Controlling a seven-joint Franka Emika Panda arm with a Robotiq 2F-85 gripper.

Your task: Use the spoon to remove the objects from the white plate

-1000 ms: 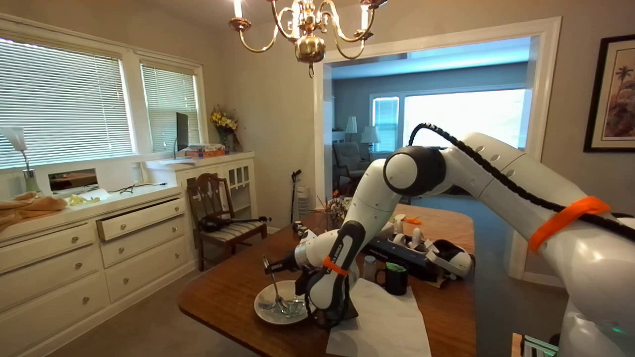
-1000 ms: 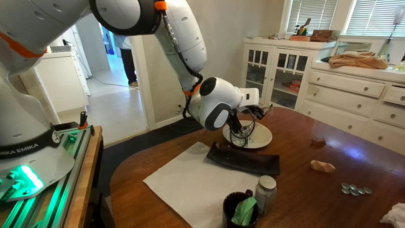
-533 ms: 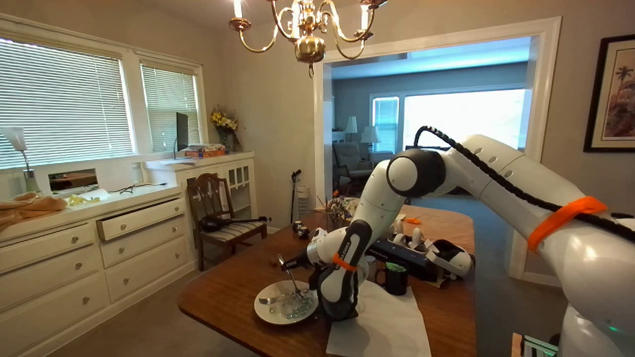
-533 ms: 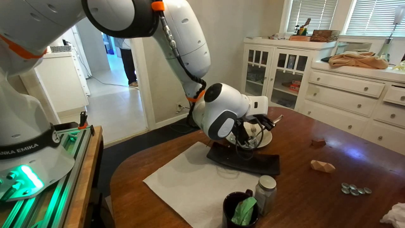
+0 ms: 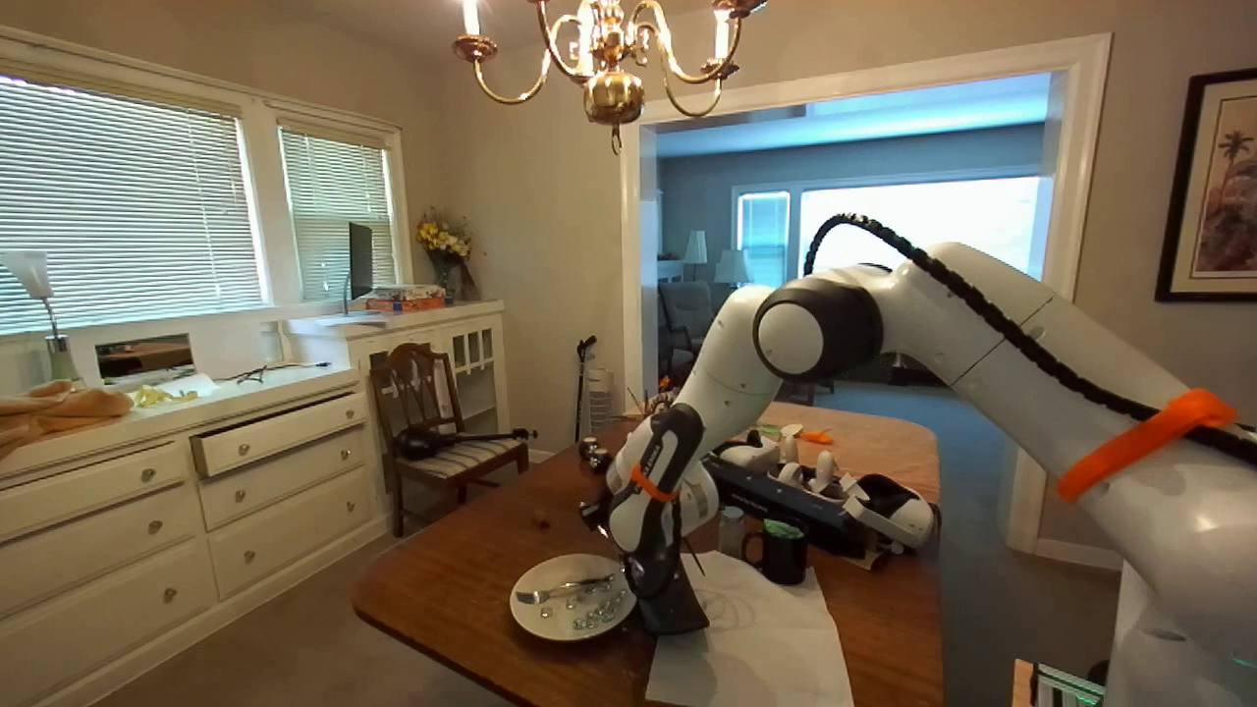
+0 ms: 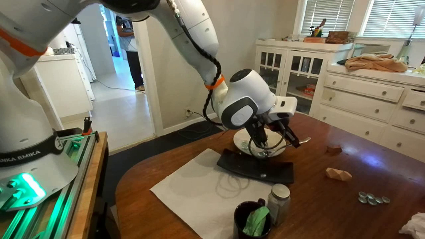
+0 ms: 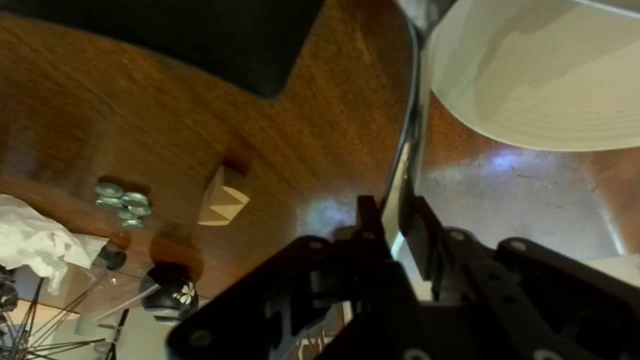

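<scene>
Plainly, the gripper (image 7: pixel 395 219) pinches the spoon (image 7: pixel 414 125) between its fingers at the lower middle of the wrist view; it runs up to the top edge, between the tray (image 7: pixel 195 40) at upper left and the plate (image 7: pixel 545 105) at upper right. In an exterior view, several clear bits (image 5: pixel 587 622) and a fork (image 5: pixel 560 592) lie on the plate, at lower centre. One bit (image 6: pixel 263 176) shows against the tray, right of centre, in an exterior view.
</scene>
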